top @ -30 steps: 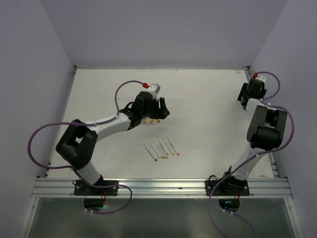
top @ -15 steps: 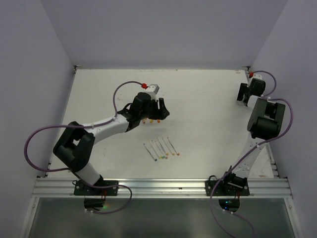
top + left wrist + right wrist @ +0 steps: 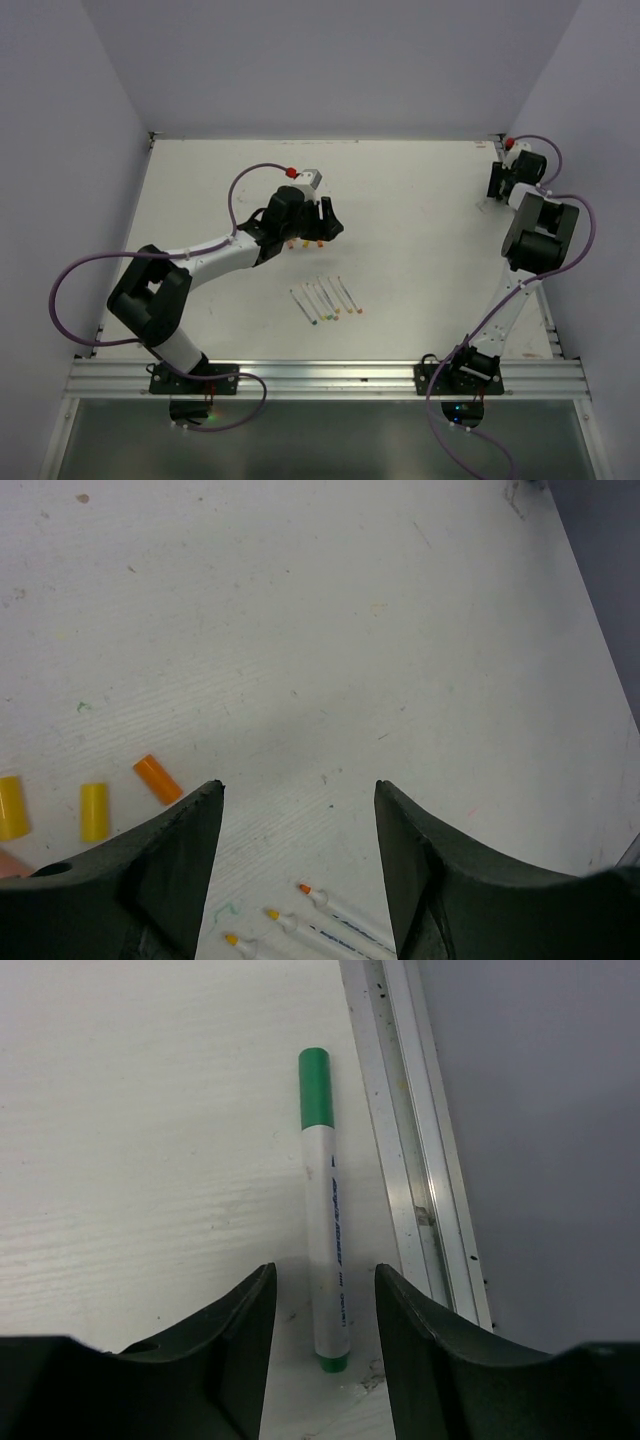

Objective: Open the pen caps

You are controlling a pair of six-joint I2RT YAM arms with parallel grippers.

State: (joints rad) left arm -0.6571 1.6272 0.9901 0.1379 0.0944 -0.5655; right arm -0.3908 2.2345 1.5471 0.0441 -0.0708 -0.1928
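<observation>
right gripper (image 3: 325, 1272) is held part open astride the green-capped pen (image 3: 326, 1230), nothing gripped; the pen could be jammed against the rail (image 3: 420, 1160) at the worktop (image 3: 150, 1110) right edge. left gripper (image 3: 298, 792): open, empty.

Scuffed white table (image 3: 420, 220), row of uncapped pens (image 3: 325, 298) near its front middle, loose orange cap (image 3: 158, 778) and yellow caps (image 3: 93, 811) just beyond them, green-capped pen (image 3: 325, 1210) beside the right-edge rail (image 3: 410, 1160).
</observation>
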